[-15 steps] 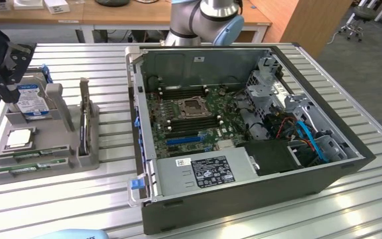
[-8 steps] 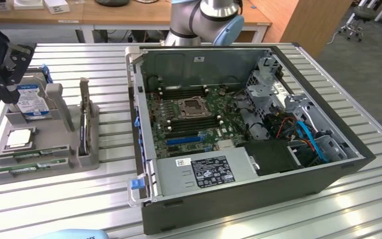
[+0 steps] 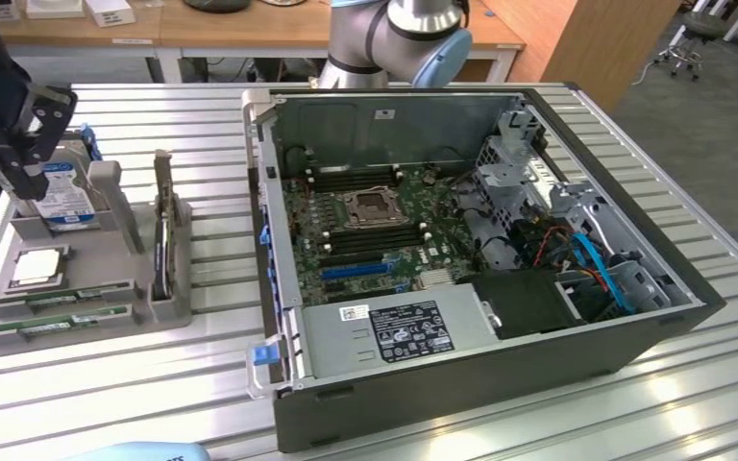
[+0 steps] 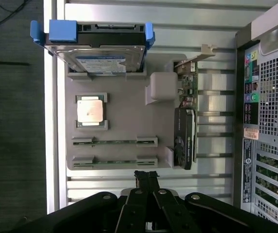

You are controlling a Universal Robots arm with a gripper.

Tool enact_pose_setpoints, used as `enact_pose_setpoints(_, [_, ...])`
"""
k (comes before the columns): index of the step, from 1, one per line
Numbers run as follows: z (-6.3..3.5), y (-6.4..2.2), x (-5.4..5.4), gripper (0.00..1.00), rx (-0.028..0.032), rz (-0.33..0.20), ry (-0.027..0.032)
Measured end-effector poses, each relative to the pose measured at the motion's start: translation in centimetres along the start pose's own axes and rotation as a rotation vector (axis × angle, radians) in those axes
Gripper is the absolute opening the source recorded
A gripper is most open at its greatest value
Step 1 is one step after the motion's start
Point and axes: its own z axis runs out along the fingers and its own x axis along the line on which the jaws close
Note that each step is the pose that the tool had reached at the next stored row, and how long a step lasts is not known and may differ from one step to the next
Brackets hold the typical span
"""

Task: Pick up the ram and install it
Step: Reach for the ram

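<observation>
Exterior view: my black gripper [image 3: 20, 178] hangs over the grey plastic parts tray [image 3: 100, 259]. The ram [image 3: 55, 325], a thin green circuit-board stick, sits slotted there, so I'm in the approach and nothing is picked yet.

Wrist view: the fingers [image 4: 146, 177] are pressed together and empty. A pick needs them opened and aligned lengthwise. I can't read any labels.

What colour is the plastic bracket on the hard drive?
Blue. The bracket on the hard drive shows best in the wrist view.

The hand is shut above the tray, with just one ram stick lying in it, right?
No: two ram sticks lie in the tray, side by side, as the wrist view shows. The hand is indeed shut above it.
</observation>
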Motion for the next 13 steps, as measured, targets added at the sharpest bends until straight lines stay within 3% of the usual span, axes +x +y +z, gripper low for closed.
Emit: enact_pose_setpoints(13, [0.04, 0.01, -0.78, 0.1, 0.0, 0.0, -0.0001])
